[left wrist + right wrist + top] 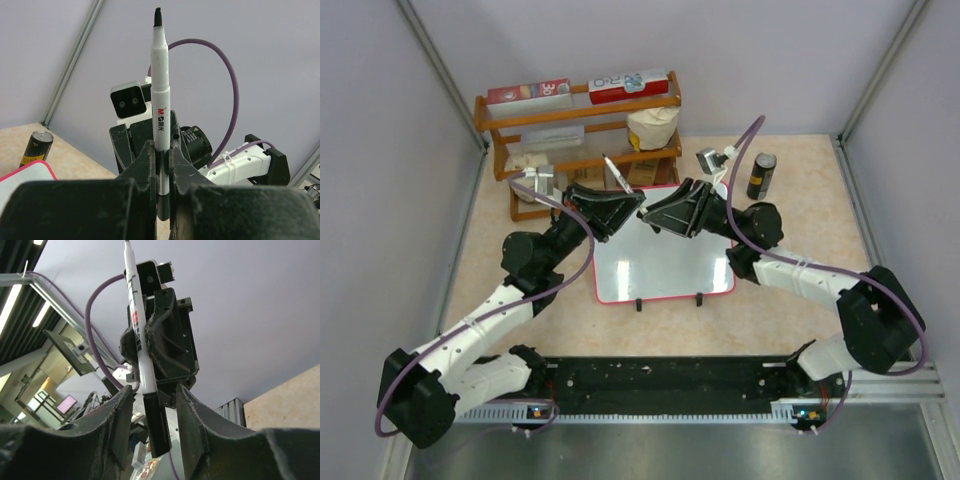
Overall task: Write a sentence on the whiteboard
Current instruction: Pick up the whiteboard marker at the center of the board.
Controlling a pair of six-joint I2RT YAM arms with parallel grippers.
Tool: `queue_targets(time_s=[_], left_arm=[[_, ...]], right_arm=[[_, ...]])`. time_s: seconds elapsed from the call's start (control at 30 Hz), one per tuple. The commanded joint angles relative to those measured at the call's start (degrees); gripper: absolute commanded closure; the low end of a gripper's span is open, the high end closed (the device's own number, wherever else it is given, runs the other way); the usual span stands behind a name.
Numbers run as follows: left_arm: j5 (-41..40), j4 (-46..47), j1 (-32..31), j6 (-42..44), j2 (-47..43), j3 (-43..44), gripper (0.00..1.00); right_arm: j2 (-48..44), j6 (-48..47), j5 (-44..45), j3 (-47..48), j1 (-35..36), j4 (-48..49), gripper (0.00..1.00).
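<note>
White marker (pixel 160 100) labelled "M&G", one only, is clenched in your left hand (pixel 161 150) while your right hand (pixel 155 390) stands released around its dark end.

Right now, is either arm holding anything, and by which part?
The left gripper holds a marker, clamped low on its barrel, tip up. The right gripper has open jaws that flank its dark end without visibly touching.
</note>
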Motion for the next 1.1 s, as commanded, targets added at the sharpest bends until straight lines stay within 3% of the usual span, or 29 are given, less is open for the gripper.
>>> queue_targets(time_s=[0.0, 0.1, 0.2, 0.23, 0.3, 0.33, 0.4, 0.43, 0.5, 0.53, 0.67, 0.83, 0.93, 1.07], left_arm=[[0.1, 4.2, 0.1, -0.7, -0.1, -0.5, 1.00], [0.8, 5.1, 0.1, -0.8, 0.6, -0.8, 1.00], [0.9, 7.0, 0.1, -1.0, 1.0, -1.7, 1.00], [0.8, 6.8, 0.2, -0.9, 0.8, -1.7, 1.00], [0.9, 4.7, 0.1, 0.2, 0.4, -1.3, 0.99], [0.9, 3.3, 0.2, 0.8, 0.1, -1.0, 0.90], [0.9, -2.1, 0.1, 3.3, -1.1, 0.1, 0.61], [0.7, -4.9, 0.2, 4.6, -1.7, 0.6, 0.29], [-1.7, -13.0, 0.2, 9.5, -4.4, 2.4, 0.11], [-2.7, -22.3, 0.2, 11.6, -5.6, 3.2, 0.02], [-9.5, -47.2, 0.2, 27.6, -9.1, 11.4, 0.01], [-14.2, -73.8, -0.3, 44.0, -5.5, 22.9, 0.01], [-21.7, -80.0, -4.9, 51.9, -1.5, 29.7, 0.01], [-38.2, -80.4, -16.1, 66.0, 2.6, 31.9, 0.01]], right_arm=[[0.9, 1.6, -0.9, 4.2, 1.1, 8.9, 0.61], [1.2, 1.8, -0.7, 4.5, 1.2, 9.2, 0.63], [1.9, 2.1, -1.9, 5.8, 1.5, 8.9, 0.82], [2.1, 2.2, -2.8, 6.0, 1.5, 8.5, 0.99], [2.0, 1.9, -3.2, 6.3, 1.5, 7.5, 1.00], [1.8, 1.6, -3.5, 6.2, 1.6, 7.0, 1.00], [1.4, -0.1, -3.8, 5.9, 1.5, 3.1, 1.00], [0.4, -1.1, -4.2, 5.9, 1.2, 0.9, 1.00], [-0.9, -4.6, -4.3, 5.5, 0.5, -7.0, 1.00], [-2.9, -5.9, -4.1, 5.2, -0.8, -9.8, 1.00], [-8.5, -14.1, -3.5, 5.0, -5.2, -28.3, 1.00], [-12.6, -32.9, -3.5, 12.0, -7.6, -59.5, 1.00], [-12.5, -41.6, -3.6, 16.4, -7.6, -75.2, 1.00], [-11.9, -46.3, -5.8, 17.5, -7.7, -84.0, 1.00]])
